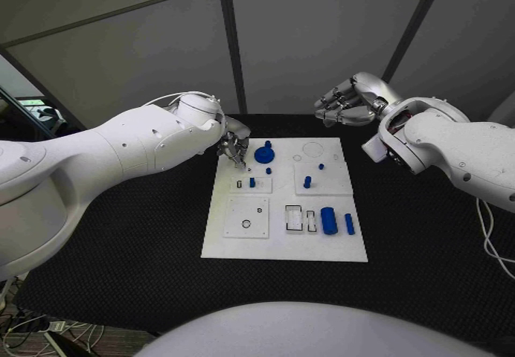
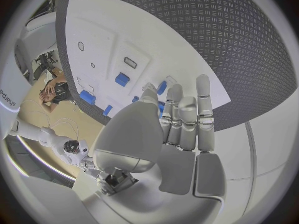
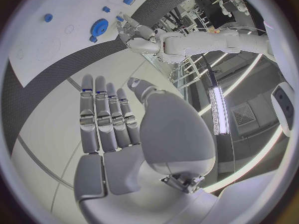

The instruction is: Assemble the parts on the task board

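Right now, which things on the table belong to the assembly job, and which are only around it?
Job:
- task board
- blue gear
- blue cylinder
- blue bar
- small blue pegs
- left hand
- right hand

Only around:
- black table

Light in the head view is even and cool, with soft shadows under both arms on the dark counter (image 1: 129, 245). The task board (image 1: 284, 249) reads bright without glare. Both wrist views bend straight edges strongly toward their dark circular rims. A bright strip lamp (image 3: 215, 109) glares in the right wrist view.
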### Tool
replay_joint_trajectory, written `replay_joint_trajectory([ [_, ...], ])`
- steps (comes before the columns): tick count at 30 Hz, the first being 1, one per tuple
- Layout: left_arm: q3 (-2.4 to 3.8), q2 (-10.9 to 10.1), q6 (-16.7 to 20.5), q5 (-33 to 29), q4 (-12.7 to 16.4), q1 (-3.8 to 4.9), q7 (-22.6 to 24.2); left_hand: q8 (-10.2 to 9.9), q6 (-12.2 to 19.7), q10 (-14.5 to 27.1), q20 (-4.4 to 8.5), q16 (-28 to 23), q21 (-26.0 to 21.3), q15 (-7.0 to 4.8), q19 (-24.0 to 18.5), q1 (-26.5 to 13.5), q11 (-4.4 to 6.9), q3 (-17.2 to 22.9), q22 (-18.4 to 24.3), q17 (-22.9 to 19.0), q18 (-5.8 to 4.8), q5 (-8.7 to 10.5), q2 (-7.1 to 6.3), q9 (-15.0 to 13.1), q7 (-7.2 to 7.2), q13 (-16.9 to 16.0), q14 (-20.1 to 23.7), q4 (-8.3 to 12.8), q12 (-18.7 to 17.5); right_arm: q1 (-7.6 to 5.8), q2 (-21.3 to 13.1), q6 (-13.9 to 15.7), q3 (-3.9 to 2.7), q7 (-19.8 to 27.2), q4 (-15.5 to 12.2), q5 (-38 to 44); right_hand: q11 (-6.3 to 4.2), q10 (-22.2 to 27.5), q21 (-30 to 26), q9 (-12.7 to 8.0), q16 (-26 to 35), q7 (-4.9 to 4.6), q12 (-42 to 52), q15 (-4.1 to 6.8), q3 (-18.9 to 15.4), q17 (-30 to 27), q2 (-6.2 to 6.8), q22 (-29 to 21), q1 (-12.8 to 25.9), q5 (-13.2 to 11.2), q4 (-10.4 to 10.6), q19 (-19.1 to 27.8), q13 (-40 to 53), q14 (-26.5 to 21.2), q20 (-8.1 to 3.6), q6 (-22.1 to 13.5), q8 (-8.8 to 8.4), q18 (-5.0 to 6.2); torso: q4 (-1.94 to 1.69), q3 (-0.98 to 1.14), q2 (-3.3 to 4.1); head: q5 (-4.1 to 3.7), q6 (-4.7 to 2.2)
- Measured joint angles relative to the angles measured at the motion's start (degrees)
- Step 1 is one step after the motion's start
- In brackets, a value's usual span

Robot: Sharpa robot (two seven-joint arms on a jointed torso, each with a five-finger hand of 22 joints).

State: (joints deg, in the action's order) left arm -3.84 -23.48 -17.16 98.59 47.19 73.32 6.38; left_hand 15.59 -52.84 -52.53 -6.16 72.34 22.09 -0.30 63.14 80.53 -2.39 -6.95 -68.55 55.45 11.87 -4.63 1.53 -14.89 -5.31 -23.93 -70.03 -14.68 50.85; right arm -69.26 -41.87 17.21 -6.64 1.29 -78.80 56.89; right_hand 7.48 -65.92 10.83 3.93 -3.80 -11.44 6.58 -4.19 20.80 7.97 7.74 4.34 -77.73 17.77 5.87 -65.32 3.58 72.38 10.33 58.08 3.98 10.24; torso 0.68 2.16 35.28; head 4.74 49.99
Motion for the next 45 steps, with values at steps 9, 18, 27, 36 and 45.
replay_joint_trajectory([
  [9, 0.00, -0.1, -0.4, 0.0, 0.0, 0.00, 0.0, -0.2, -0.7, -0.2, 0.00, 0.0, 0.0, 0.00, 0.0, 0.4, 0.22, -0.3, -0.2, -0.1, -0.01, 0.00, 0.40, -0.1, 0.30, 0.1, 0.0, 0.3, -0.3, 0.00, 0.1, 0.0, 0.00, 0.0, 0.1, 0.0, 0.00, 0.0, 0.0, 0.0, 0.0, 0.00, 0.0, 0.00, 0.0, 0.0, 0.00, 0.0, 0.0, 0.0, 0.0, 0.0, 0.0, 0.0, 0.00, 0.0, 0.00, 0.00, 0.00, -0.01, 0.01, 0.03, 0.00],
  [18, 0.00, -0.2, -0.6, 0.0, 0.0, 0.00, 0.1, -0.8, -1.1, -0.4, 0.00, 0.0, -0.2, 0.00, 0.0, 1.2, 0.42, -0.3, -0.3, -0.1, 0.00, 0.00, 1.22, -0.2, 0.31, 0.3, 0.0, 0.3, -1.0, 0.00, 0.1, 0.0, 0.00, 0.0, 0.1, 0.0, 0.00, 0.0, 0.0, 0.0, 0.0, 0.00, 0.0, 0.00, 0.0, 0.0, 0.00, 0.0, 0.0, 0.0, 0.0, 0.0, 0.0, 0.0, 0.00, 0.0, 0.00, 0.00, -0.01, -0.01, 0.01, 0.09, 0.00],
  [27, 0.00, -0.2, -0.6, 0.0, 0.1, -0.01, 0.4, -1.1, -1.3, -0.4, 0.00, 0.0, -0.2, 0.00, 0.0, 1.0, 0.44, -0.3, -0.3, 0.0, 0.01, 0.00, 1.44, -0.2, 0.51, 0.3, 0.0, 0.3, -1.2, 0.00, 0.2, -0.1, 0.00, 0.0, 0.1, 0.0, 0.00, 0.0, 0.0, 0.0, 0.0, 0.00, 0.0, 0.00, 0.0, 0.0, 0.00, 0.0, 0.0, 0.0, 0.0, 0.0, 0.0, 0.0, 0.00, 0.0, 0.00, 0.00, -0.01, 0.01, 0.02, 0.08, 0.00],
  [36, 0.00, -0.2, -0.6, 0.0, 0.1, -0.01, 0.5, -1.4, -1.3, -0.6, 0.00, 0.0, -0.2, 0.00, 0.0, 1.0, 0.23, -0.3, -0.4, 0.0, 0.00, 0.00, 1.44, -0.2, 0.51, 0.3, 0.0, 0.3, -1.2, 0.00, 0.2, -0.1, 0.00, 0.0, 0.1, 0.0, 0.00, 0.0, 0.0, 0.0, 0.0, 0.00, 0.0, 0.00, 0.0, 0.0, 0.00, 0.0, 0.0, 0.0, 0.0, 0.0, 0.0, 0.0, 0.00, 0.0, 0.00, 0.00, 0.03, 0.02, 0.02, 0.04, 0.00],
  [45, 0.00, -0.1, -0.6, 0.0, 0.2, -0.01, 0.5, -1.8, -1.5, -0.6, 0.00, 0.0, -0.2, 0.00, 0.0, 1.0, 0.23, -0.5, -0.5, 0.0, 0.01, 0.00, 1.43, -0.2, 0.31, 0.3, 0.0, 0.5, -1.5, 0.00, 0.2, -0.1, 0.00, 0.0, 0.2, 0.0, 0.00, 0.0, 0.0, 0.0, 0.0, 0.00, 0.0, 0.00, 0.0, 0.0, 0.00, 0.0, 0.0, 0.0, 0.0, 0.0, 0.0, 0.0, 0.00, 0.0, 0.00, 0.00, 0.03, 0.03, 0.02, 0.01, 0.00],
])
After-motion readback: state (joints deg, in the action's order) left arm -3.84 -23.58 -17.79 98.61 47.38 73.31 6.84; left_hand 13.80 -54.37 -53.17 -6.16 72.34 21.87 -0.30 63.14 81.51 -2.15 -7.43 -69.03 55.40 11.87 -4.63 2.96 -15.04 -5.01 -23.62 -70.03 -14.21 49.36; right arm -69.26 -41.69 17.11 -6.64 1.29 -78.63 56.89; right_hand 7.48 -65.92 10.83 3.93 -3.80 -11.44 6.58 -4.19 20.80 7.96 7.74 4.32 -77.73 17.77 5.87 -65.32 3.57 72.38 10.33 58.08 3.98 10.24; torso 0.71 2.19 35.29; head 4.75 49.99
